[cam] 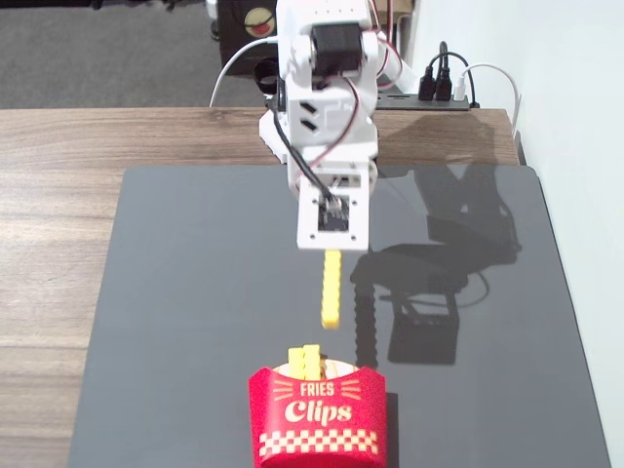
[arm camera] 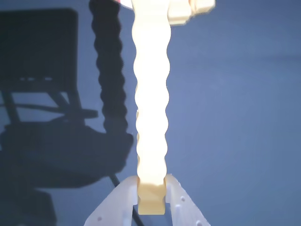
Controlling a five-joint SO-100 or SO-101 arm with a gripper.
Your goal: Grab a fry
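Note:
My gripper (cam: 331, 239) is shut on one end of a yellow fry (cam: 331, 288) and holds it in the air above the dark mat, the stick pointing out roughly level toward the carton. In the wrist view the fry (arm camera: 150, 103) runs up from between the two white fingers (arm camera: 117, 205), which clamp its lower end at my gripper (arm camera: 151, 195). A red "FRIES Clips" carton (cam: 317, 414) stands on the mat's near edge with more yellow fries (cam: 306, 363) sticking out of its top. The held fry is clear of the carton.
The dark grey mat (cam: 175, 292) covers most of the wooden table (cam: 58, 214). The arm's base (cam: 327, 88) stands at the far edge. A power strip and cables (cam: 444, 93) lie at the back right.

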